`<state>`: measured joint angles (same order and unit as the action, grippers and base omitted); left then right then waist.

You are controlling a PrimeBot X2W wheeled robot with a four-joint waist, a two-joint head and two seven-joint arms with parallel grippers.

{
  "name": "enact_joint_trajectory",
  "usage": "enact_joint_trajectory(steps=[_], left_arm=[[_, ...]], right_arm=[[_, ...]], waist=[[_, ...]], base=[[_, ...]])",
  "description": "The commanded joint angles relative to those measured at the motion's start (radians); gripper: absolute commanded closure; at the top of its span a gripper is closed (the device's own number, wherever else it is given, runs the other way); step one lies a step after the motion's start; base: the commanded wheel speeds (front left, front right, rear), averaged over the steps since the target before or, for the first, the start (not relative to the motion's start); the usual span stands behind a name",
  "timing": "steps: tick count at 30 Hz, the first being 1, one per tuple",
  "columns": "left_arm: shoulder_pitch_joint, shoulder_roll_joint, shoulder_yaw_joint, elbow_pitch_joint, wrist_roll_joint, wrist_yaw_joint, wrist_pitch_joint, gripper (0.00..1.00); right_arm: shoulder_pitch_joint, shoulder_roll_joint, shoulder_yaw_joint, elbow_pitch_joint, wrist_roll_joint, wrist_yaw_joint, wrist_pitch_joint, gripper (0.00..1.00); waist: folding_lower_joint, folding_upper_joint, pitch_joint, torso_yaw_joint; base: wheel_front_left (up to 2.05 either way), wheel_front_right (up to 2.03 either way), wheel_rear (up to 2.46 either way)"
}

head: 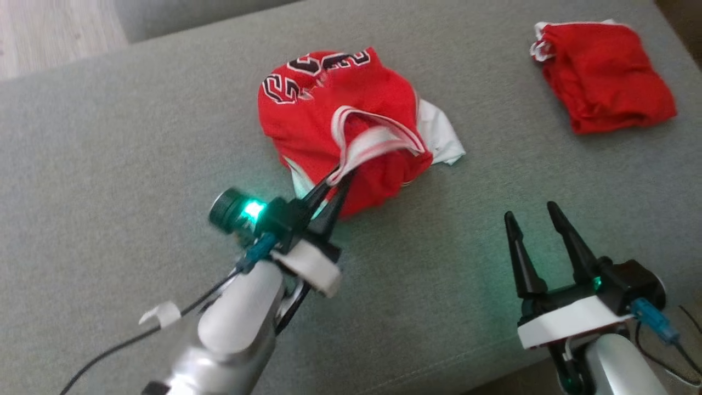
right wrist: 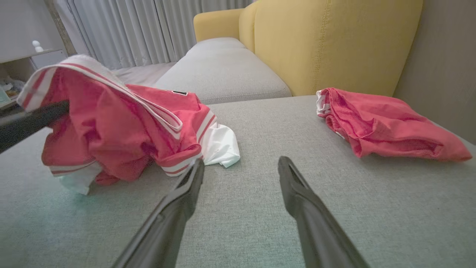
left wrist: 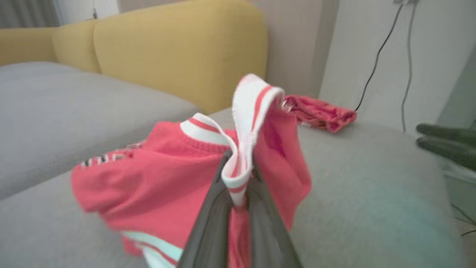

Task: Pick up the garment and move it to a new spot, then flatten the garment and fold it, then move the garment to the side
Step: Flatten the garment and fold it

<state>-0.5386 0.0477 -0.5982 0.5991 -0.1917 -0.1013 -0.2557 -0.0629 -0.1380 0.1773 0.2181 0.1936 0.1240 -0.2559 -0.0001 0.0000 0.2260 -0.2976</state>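
Since the crumpled red garment [head: 329,109] has to come off the grey sofa cushion [head: 137,137] before it can be flattened, the left gripper [head: 339,181], at the near left, has its fingers clamped on the garment's striped trim [head: 378,140]. That ribbed edge probably gives a surer hold than loose cloth, and it is raised while the bulk rests on the cushion at the middle. Further right, the right gripper [head: 531,214] hovers with fingers apart, touching nothing, probably ready for a second grasp; another red cloth [head: 603,77] lies well apart, far right.
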Motion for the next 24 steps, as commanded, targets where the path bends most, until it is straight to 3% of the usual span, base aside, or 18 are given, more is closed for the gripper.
enact_joint_trajectory(steps=[1, 5, 9, 16, 20, 24], left_arm=[[-0.081, 0.003, 0.001, -0.06, -0.036, -0.01, -0.006, 1.0], [-0.264, 0.003, -0.071, -0.085, -0.113, -0.024, -0.006, 1.0], [-0.419, 0.003, -0.078, -0.061, -0.148, -0.026, -0.006, 1.0], [-0.705, 0.018, 0.095, 0.045, -0.175, 0.007, -0.006, 1.0], [-0.673, 0.061, 0.171, 0.094, -0.182, 0.01, -0.006, 1.0], [-0.504, 0.12, 0.193, 0.163, -0.188, 0.004, -0.006, 1.0]], right_arm=[[-0.023, -0.001, 0.027, -0.025, 0.0, 0.007, -0.006, 0.0], [-0.014, 0.01, 0.061, -0.019, -0.003, 0.007, -0.006, 0.0], [-0.003, 0.015, 0.077, -0.019, -0.006, 0.007, -0.006, 0.0], [0.038, 0.016, 0.068, -0.029, -0.016, 0.007, -0.006, 0.0], [0.059, 0.019, 0.039, -0.041, -0.024, 0.007, -0.006, 0.0], [0.068, 0.021, 0.026, -0.051, -0.027, 0.007, -0.006, 0.0]], waist=[[0.0001, 0.0, -0.029, -0.016], [0.0001, 0.0, -0.106, -0.064], [0.0001, 0.0, -0.15, -0.095], [0.0001, 0.0, -0.22, -0.102], [0.0001, 0.0, -0.23, -0.056], [0.0001, 0.0, -0.215, 0.006]], base=[[0.0, 0.0, 0.0], [0.0, 0.0, 0.0], [0.0, 0.0, 0.0], [0.0, 0.0, 0.0], [0.0, 0.0, 0.0], [0.0, 0.0, 0.0]])
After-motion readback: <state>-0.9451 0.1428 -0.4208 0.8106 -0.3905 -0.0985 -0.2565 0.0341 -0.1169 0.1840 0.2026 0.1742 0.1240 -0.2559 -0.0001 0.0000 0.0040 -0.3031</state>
